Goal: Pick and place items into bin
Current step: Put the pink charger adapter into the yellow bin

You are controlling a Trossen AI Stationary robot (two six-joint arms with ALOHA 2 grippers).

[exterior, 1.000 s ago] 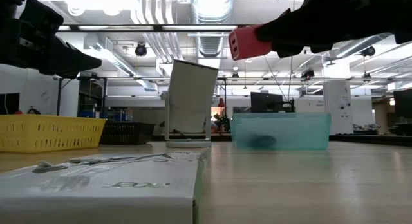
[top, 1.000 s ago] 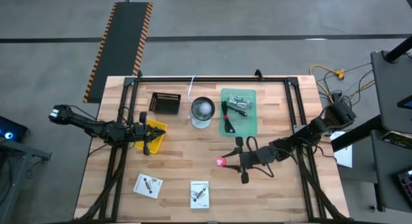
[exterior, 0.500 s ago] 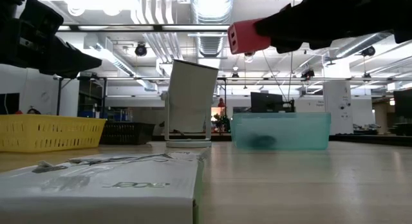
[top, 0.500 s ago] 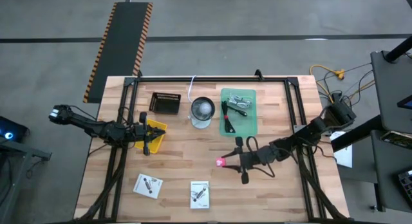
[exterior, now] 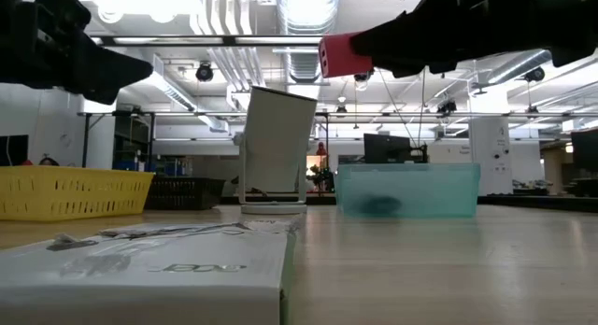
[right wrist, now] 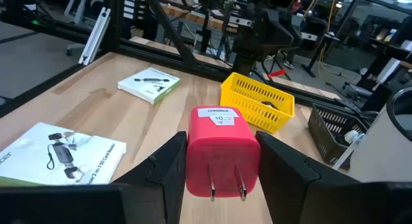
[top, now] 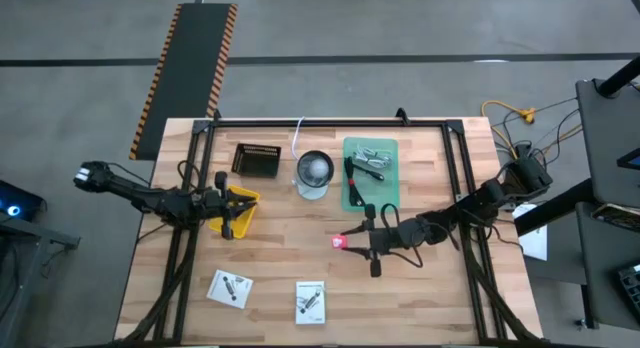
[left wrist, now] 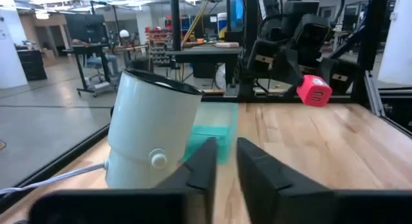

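The right gripper [top: 349, 243] held a red plug [top: 339, 242] in the air, its two fingers [right wrist: 168, 161] pressed against the plug's sides with the metal prongs pointing back toward the wrist; it hung above the bare wood of the table [top: 280, 258], just in front of the teal tray [top: 371, 173]. The left gripper [top: 231, 201] sat over the yellow basket [top: 243, 210], well to the left of that tray, its fingers [left wrist: 257, 169] parted by a narrow gap with nothing between them. Just left of the tray stood a white cup-like container [top: 313, 172], and left of that a dark basket [top: 256, 160]. Two white boxes [top: 230, 288] [top: 310, 301] lay well in front of the tray, near the table's front edge.
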